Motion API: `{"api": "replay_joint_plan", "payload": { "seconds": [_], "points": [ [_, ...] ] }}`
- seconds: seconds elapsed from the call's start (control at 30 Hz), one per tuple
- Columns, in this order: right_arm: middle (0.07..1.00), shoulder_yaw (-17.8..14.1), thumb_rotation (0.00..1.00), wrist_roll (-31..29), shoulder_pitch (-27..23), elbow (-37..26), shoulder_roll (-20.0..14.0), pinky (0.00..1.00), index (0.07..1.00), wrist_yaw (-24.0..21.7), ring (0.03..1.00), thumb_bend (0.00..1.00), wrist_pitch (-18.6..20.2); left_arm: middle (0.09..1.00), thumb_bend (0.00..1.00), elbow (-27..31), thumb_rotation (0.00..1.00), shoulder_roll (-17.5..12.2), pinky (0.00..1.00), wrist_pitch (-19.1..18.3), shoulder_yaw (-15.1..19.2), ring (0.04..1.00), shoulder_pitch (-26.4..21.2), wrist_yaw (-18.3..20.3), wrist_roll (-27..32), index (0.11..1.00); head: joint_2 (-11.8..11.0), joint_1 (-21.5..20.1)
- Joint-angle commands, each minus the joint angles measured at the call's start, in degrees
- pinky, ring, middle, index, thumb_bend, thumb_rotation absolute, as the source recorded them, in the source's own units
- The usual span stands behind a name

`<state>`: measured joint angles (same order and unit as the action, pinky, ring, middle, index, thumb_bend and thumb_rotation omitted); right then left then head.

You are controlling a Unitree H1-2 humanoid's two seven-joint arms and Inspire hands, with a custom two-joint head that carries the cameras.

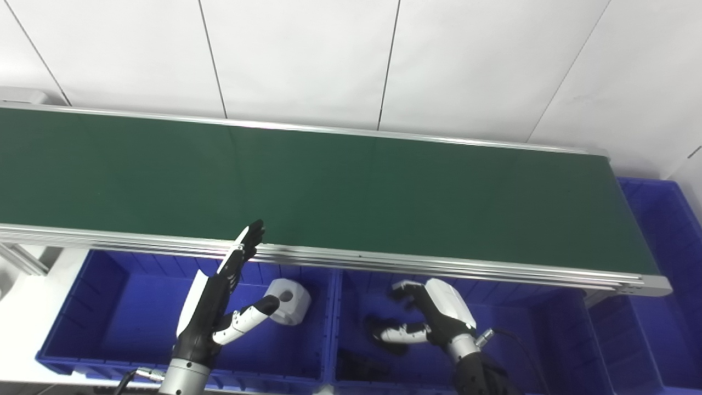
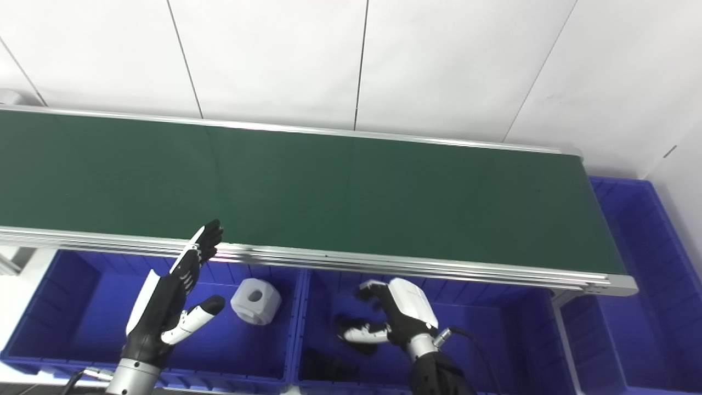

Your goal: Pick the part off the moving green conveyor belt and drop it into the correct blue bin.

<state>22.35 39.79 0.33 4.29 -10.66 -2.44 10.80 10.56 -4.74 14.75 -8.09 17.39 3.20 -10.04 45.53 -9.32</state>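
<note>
Belt (image 1: pixel 351 192) bare; left hand (image 1: pixel 211 307) spread above bin (image 1: pixel 82 307).

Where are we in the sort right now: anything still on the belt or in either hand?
Done: a white part lies in the left blue bin, and a dark part in the middle blue bin. In hand: nothing; the left hand is open above its bin, and the right hand holds nothing visible. Left: the green conveyor belt shows no part, so wait for the next.
</note>
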Motion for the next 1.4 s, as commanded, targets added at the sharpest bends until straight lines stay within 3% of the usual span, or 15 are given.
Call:
{"api": "replay_joint_plan", "payload": {
  "seconds": [0.0,0.17,0.3,0.4,0.47,0.67,0.93,1.13,1.37],
  "points": [
    [0.977,-0.45,0.48,-0.47,1.62,-5.06,-0.03,0.95,0.935,-0.03,0.983,0.64,-0.17,0.95,0.65,1.51,0.79,-0.21,0.93,1.59,0.42,0.941,-0.24,-0.36,0.15,0.951,-0.19,-0.16],
    [1.0,-2.0,0.57,-3.73,6.37,-13.82,0.32,0.99,0.996,-0.44,1.0,0.69,-1.56,0.949,0.64,1.26,0.78,-0.37,0.93,2.06,0.43,0.941,-0.08,-0.02,0.76,0.948,-1.15,-0.74],
    [1.0,-3.91,0.59,-8.23,10.28,-18.86,1.68,0.91,1.0,1.1,0.986,0.68,-4.52,0.945,0.63,0.6,0.78,-0.45,0.92,3.04,0.43,0.932,-0.16,-0.09,0.92,0.946,-1.64,-0.52],
    [1.0,-5.02,0.69,-13.12,12.83,-21.73,2.96,0.81,1.0,1.02,0.942,0.7,-5.85,0.944,0.65,0.13,0.79,-0.59,0.91,3.31,0.4,0.929,-0.33,0.09,1.2,0.945,-1.98,-0.48],
    [0.99,-5.43,0.74,-15.62,14.06,-22.28,3.58,0.8,1.0,1.3,0.926,0.72,-7.69,0.945,0.64,-0.06,0.78,-0.61,0.93,3.13,0.44,0.932,-0.4,0.19,1.55,0.944,-2.13,-0.48],
    [0.98,-7.1,0.75,-22.48,16.24,-19.79,6.72,0.86,0.984,2.63,0.94,0.73,-12.41,0.944,0.63,-1.31,0.76,-0.62,0.93,4.06,0.52,0.934,-0.66,0.36,2.56,0.943,-3.06,-0.36],
    [0.946,-8.35,0.81,-24.79,16.85,-13.83,9.29,0.87,0.969,5.45,0.914,0.74,-19.78,0.944,0.65,-4.48,0.76,-0.69,0.94,6.28,0.43,0.941,-1.04,0.69,3.62,0.944,-5.3,-0.64],
    [0.95,-8.55,0.93,-26.45,16.97,-10.55,10.24,0.87,0.978,5.98,0.921,0.74,-24.86,0.94,0.67,-5.08,0.75,-0.72,0.94,6.75,0.24,0.942,-0.69,1.01,4.07,0.947,-5.88,-0.8],
    [0.972,-9.32,0.94,-27.29,17.02,-7.5,11.65,0.92,0.977,6.88,0.951,0.72,-30.02,0.952,0.67,-4.76,0.76,-1.02,0.93,6.41,-0.1,0.947,-0.04,1.64,3.41,0.948,-6.61,-0.91]
  ]
}}
